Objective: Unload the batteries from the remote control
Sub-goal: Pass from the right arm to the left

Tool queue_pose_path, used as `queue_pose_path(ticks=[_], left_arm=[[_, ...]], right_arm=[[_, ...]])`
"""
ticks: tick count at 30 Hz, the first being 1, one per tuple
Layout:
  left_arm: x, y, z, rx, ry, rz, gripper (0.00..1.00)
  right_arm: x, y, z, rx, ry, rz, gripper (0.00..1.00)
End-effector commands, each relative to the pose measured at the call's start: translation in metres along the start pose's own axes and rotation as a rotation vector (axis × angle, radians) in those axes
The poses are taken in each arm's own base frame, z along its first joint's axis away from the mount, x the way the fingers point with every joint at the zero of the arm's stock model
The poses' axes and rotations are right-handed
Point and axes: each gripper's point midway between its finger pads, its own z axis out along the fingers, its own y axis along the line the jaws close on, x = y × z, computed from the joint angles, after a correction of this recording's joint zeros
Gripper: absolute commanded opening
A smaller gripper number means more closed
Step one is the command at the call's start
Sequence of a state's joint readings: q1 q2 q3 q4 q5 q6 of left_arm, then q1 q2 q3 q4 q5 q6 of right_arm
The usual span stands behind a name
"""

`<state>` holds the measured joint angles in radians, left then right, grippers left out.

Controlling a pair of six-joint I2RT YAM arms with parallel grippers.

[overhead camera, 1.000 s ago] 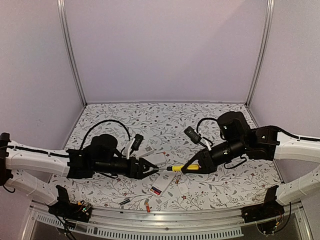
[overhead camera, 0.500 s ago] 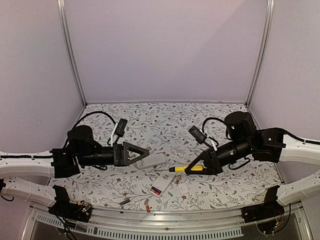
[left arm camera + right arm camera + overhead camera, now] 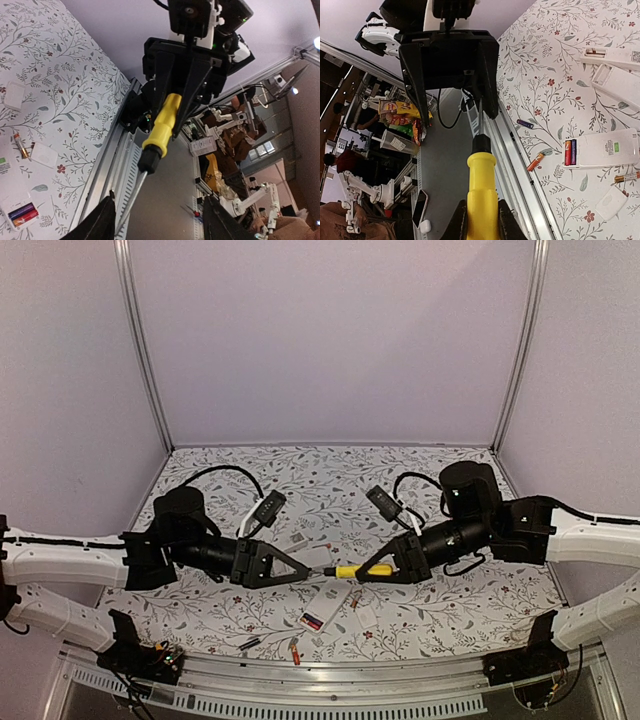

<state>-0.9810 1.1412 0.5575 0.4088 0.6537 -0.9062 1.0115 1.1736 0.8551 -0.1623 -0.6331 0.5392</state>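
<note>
Shifted back toward the yellow-handled black-tipped screwdriver (image 3: 350,570), the left tool (image 3: 300,565) is held open. The right tool (image 3: 380,569) is clenched on its handle. Red and dark cylindrical batteries (image 3: 313,621) are seated in the white plastic remote (image 3: 335,600) on the floral table (image 3: 330,480).

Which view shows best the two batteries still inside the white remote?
The right wrist view: the batteries, red and blue, sit side by side in the remote. Left wrist shows them small, at its corner; top external, only a red speck.
</note>
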Motion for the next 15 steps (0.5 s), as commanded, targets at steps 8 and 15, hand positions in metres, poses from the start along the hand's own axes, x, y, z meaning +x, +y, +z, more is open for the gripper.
queue_pose_path(ticks=[8, 15], left_arm=[[-0.0006, -0.0244, -0.0025, 0.152, 0.049, 0.046, 0.24], [-0.0018, -0.0219, -0.0063, 0.14, 0.013, 0.044, 0.0]], right_arm=[[-0.0194, 0.0062, 0.0052, -0.031, -0.044, 0.013, 0.0], [-0.019, 0.0034, 0.0065, -0.023, -0.044, 0.023, 0.0]])
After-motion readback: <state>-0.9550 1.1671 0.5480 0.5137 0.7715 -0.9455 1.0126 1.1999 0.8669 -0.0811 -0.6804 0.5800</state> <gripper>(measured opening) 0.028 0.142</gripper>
